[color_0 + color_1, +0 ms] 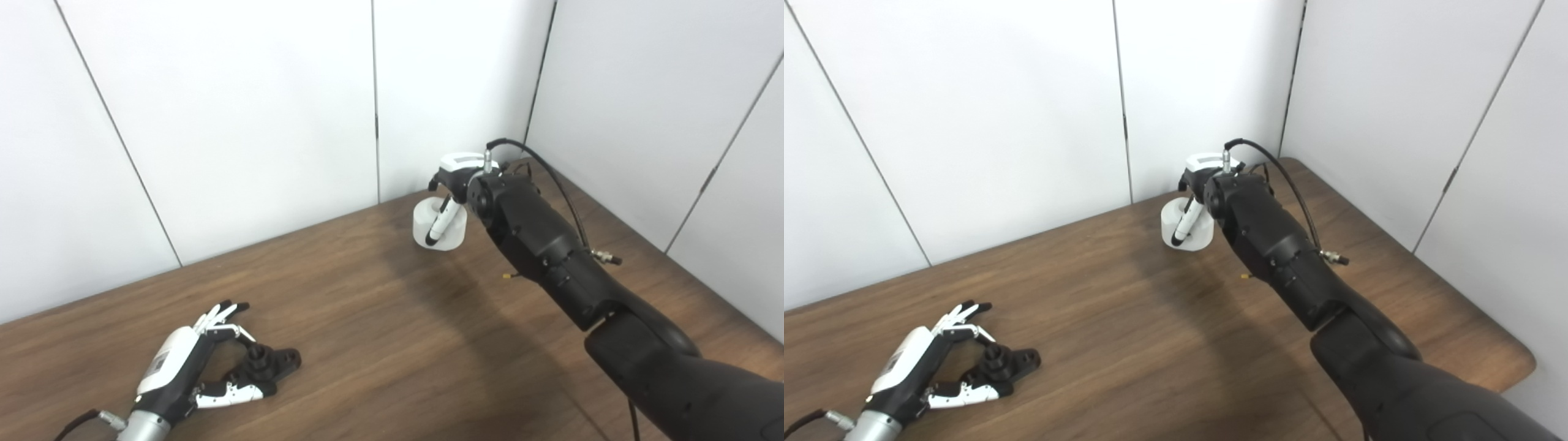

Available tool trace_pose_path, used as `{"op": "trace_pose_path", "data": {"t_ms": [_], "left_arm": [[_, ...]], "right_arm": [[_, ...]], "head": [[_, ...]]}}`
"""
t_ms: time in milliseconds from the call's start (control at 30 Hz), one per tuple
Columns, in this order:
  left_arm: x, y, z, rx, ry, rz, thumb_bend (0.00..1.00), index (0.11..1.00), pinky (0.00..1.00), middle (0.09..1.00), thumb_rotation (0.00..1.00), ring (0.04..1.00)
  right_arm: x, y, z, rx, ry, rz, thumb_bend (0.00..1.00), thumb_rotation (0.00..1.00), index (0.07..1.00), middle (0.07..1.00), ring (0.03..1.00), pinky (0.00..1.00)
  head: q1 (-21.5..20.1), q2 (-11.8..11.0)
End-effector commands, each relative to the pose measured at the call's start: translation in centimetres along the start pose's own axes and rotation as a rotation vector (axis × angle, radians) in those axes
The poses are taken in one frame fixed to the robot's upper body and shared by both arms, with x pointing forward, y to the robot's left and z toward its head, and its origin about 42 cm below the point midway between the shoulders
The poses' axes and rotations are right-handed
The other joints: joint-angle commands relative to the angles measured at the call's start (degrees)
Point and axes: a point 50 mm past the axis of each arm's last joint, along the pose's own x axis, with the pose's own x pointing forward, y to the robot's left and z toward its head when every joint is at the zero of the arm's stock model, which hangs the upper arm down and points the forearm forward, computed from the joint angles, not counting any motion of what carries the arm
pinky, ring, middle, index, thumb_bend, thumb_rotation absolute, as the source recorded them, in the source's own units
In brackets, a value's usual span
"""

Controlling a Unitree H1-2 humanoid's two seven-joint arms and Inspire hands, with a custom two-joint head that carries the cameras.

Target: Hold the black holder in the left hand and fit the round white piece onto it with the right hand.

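The black holder (267, 361) lies flat on the wooden table (380, 318) at the near left. My left hand (184, 367) rests on the table around its left side, thumb under it and fingers arched above; whether it grips the holder I cannot tell. The round white piece (429, 225) stands at the far edge of the table, close to the wall. My right hand (456, 184) reaches over it from the right, with its thumb (442, 223) pressed down the front face and its fingers hidden behind. The piece still rests on the table.
White wall panels (245, 122) close off the table at the back and right. The table's rounded right corner (1519, 361) shows in the right eye view. A black cable (551, 177) loops over my right wrist. Bare wood lies between the two hands.
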Motion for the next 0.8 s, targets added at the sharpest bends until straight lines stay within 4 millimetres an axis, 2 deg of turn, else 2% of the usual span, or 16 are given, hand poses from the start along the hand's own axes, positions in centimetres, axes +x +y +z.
{"op": "trace_pose_path", "data": {"t_ms": [0, 200, 433, 567, 767], "left_arm": [[-4.8, -6.0, -3.1, -0.033, 0.18, -0.215, 0.52, 0.481, 1.0, 0.931, 0.06, 1.0], [-4.8, -5.9, -3.3, -0.034, 0.183, -0.215, 0.52, 0.481, 1.0, 0.93, 0.06, 1.0], [-5.0, -5.8, -3.3, -0.04, 0.183, -0.213, 0.52, 0.481, 1.0, 0.929, 0.06, 1.0], [-5.0, -5.8, -3.3, -0.033, 0.186, -0.217, 0.52, 0.481, 1.0, 0.929, 0.06, 1.0], [-5.1, -5.9, -3.3, -0.034, 0.187, -0.223, 0.52, 0.481, 1.0, 0.931, 0.06, 1.0]], "right_arm": [[-0.4, -3.4, -0.2, -0.014, 0.005, -0.101, 0.95, 0.37, 0.833, 0.99, 0.985, 0.9], [-0.5, -3.3, -0.8, -0.067, 0.018, -0.102, 0.95, 0.38, 0.772, 0.975, 0.975, 0.88], [-0.7, -3.3, -1.2, -0.069, 0.023, -0.093, 0.94, 0.37, 0.772, 0.969, 0.967, 0.89], [-0.7, -3.3, -1.4, -0.071, 0.028, -0.092, 0.94, 0.38, 0.728, 0.963, 0.954, 0.88], [-0.9, -3.3, -1.7, -0.067, 0.032, -0.083, 0.93, 0.37, 0.743, 0.958, 0.946, 0.86]], "head": [[0.0, 0.1], [-0.1, 0.3], [-0.2, 0.4], [-0.2, 0.7], [-0.1, 0.7]]}}
